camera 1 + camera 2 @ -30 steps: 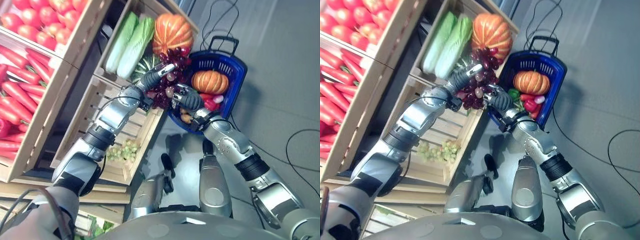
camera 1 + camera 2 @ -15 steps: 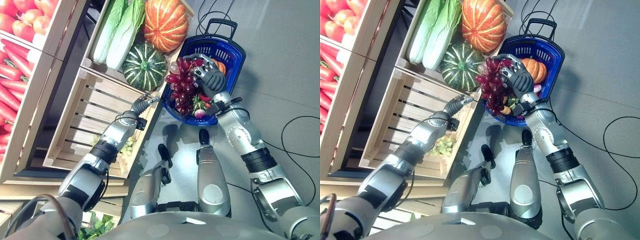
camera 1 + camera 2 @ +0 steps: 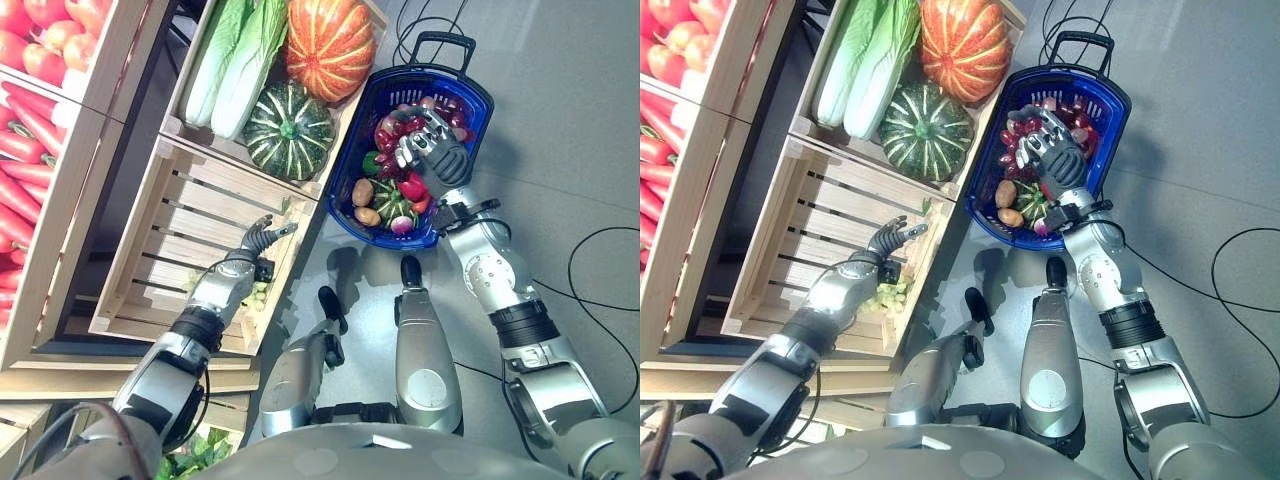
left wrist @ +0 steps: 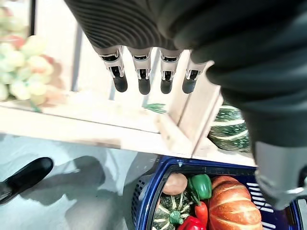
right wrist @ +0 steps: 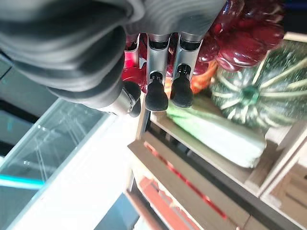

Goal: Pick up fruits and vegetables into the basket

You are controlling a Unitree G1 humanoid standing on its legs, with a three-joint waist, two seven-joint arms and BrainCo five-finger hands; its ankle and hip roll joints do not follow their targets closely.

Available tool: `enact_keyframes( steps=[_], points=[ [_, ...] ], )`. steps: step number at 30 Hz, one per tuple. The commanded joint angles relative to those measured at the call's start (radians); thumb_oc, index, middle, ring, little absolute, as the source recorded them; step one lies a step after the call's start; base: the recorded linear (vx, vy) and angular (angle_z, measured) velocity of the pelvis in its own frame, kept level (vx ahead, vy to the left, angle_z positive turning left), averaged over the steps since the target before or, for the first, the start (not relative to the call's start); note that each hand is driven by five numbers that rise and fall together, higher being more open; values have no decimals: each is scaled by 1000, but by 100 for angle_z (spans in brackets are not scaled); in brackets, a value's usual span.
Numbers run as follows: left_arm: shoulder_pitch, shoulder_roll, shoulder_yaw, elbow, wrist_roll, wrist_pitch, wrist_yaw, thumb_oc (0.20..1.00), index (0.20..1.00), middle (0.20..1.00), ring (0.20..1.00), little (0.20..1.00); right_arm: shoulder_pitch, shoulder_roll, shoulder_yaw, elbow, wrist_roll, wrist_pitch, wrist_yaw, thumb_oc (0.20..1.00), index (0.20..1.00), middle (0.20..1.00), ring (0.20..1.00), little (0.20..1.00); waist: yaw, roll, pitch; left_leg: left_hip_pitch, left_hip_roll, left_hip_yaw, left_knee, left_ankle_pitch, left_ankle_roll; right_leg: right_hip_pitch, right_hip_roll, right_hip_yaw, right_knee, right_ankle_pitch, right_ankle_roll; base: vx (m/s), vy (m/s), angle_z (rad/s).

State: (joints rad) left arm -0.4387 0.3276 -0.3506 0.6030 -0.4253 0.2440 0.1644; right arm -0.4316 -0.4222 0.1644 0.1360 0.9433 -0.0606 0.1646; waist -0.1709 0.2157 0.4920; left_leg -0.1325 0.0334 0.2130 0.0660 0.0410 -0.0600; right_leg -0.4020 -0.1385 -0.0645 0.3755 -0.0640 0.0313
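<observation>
Left eye view: right hand (image 3: pixel 432 155) over blue basket (image 3: pixel 352 150), fingers curled on red grapes (image 3: pixel 388 133); most of the bunch hidden beneath the hand. Left hand (image 3: pixel 254 238) at wooden crate (image 3: pixel 190 225) corner, fingers loosely straight, holding nothing.

Right eye view: green grapes (image 3: pixel 883 292) in crate, partly blocked by left arm. Striped squash (image 3: pixel 925 118), orange pumpkin (image 3: pixel 962 44) beside basket.

Right wrist view: fingers (image 5: pixel 158 93) bent against grapes.

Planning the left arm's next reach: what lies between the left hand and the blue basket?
In the left eye view, between the left hand and the blue basket lie the wooden crate's corner and a strip of bare grey floor.
</observation>
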Motion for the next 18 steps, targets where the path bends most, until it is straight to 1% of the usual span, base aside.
enact_keyframes(
  steps=[1, 3, 4, 7, 8, 9, 10, 13, 14, 16, 18],
  points=[
    [33, 41, 58, -15, -64, -89, -15, 1000, 1000, 1000, 1000, 1000, -11, 22, -44, -82, 53, -77, 21, 200, 200, 200, 200, 200, -14, 0, 5, -83, -21, -12, 135, -13, -2, 37, -10, -63, 58, -74, 1, 0, 0, 0],
    [48, 41, 65, -21, -79, -104, -22, 1000, 1000, 1000, 1000, 1000, -8, 17, -54, -62, 63, -83, 19, 200, 200, 200, 200, 200, -11, 4, 10, -91, -22, -12, 139, -13, -3, 30, -10, -63, 64, -75, 1, 0, 0, 0],
    [72, 39, 79, -35, -119, -145, -32, 1000, 1000, 1000, 1000, 1000, -6, 7, -72, -17, 79, -94, 13, 200, 200, 200, 200, 200, -5, 10, 21, -103, -24, -15, 146, -13, -2, 17, -11, -64, 75, -77, -1, 0, 0, 0],
    [96, 39, 93, -50, -149, -160, -28, 1000, 1000, 1000, 1000, 1000, -7, -6, -92, 28, 102, -106, 12, 200, 200, 200, 200, 200, 3, 15, 28, -120, -27, -16, 151, -13, -2, 2, -13, -67, 82, -80, -2, 0, 0, 0],
    [117, 37, 99, -52, -169, -179, -26, 1000, 1000, 1000, 1000, 1000, -8, -13, -106, 57, 111, -107, 5, 200, 200, 200, 200, 200, 10, 19, 28, -134, -29, -18, 153, -12, -1, -11, -13, -69, 86, -80, -2, 0, 0, 0],
    [123, 38, 104, -53, -176, -183, -29, 1000, 1000, 1000, 1000, 1000, -9, -19, -111, 69, 119, -106, 6, 200, 200, 200, 200, 200, 13, 21, 28, -141, -30, -18, 155, -11, -1, -18, -13, -69, 89, -81, -2, -26, -21, 4],
    [137, 38, 112, -56, -192, -188, -27, 1000, 1000, 1000, 1000, 1000, -12, -27, -122, 96, 126, -100, -4, 200, 200, 200, 200, 200, 19, 24, 28, -153, -32, -19, 157, -11, -1, -28, -14, -71, 93, -82, -3, 0, 0, 0],
    [166, 46, 129, -57, -203, -204, -39, 1000, 1000, 1000, 1000, 1000, -28, -62, -151, 179, 155, -89, 5, 200, 200, 200, 200, 200, 36, 30, 28, -189, -34, -19, 169, -10, -1, -64, -15, -75, 109, -84, -3, -32, -30, 5],
    [174, 50, 133, -55, -213, -219, -37, 1000, 1000, 1000, 1000, 1000, -45, -84, -165, 236, 167, -78, 11, 200, 200, 200, 200, 200, 46, 34, 28, -210, -36, -20, 174, -9, -1, -82, -17, -77, 115, -85, -3, -45, -42, 8],
    [176, 59, 139, -57, -227, -221, -38, 1000, 1000, 1000, 1000, 1000, -68, -110, -175, 291, 185, -55, -7, 200, 200, 200, 200, 200, 58, 38, 28, -237, -38, -20, 183, -10, 0, -110, -20, -79, 126, -86, -4, -46, -46, 16],
    [174, 73, 143, -66, -242, -231, -38, 1000, 1000, 1000, 1000, 1000, -121, -146, -189, 394, 222, -28, 8, 200, 200, 200, 200, 200, 76, 46, 28, -278, -39, -20, 192, -9, 1, -148, -21, -81, 140, -89, -4, -47, -54, 18]
  ],
)
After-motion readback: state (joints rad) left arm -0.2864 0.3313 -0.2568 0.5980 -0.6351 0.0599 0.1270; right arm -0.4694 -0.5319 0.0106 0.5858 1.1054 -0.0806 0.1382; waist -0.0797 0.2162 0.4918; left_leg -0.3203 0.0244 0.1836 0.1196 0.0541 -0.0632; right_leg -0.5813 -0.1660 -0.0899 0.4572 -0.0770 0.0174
